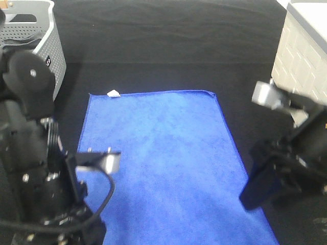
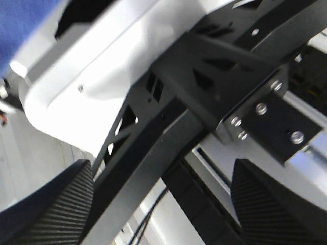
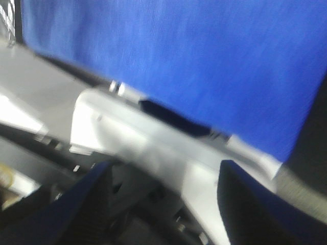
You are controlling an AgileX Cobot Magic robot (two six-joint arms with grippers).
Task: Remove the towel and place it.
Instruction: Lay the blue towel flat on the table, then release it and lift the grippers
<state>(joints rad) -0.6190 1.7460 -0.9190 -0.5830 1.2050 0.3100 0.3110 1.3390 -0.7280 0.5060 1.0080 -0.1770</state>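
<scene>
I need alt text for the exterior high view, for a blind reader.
A blue towel lies flat on a dark table, its white tag at the far left corner. The left arm and the right arm flank it; a grey basket stands at top left.

Bare black table (image 1: 168, 46) lies beyond the towel (image 1: 163, 153), hemmed by the grey basket (image 1: 51, 53) left and a white box (image 1: 301, 56) right.

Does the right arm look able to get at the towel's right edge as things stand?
Probably yes: the right gripper hangs open just beside the towel, which lies flat, and nothing sits between them.
</scene>
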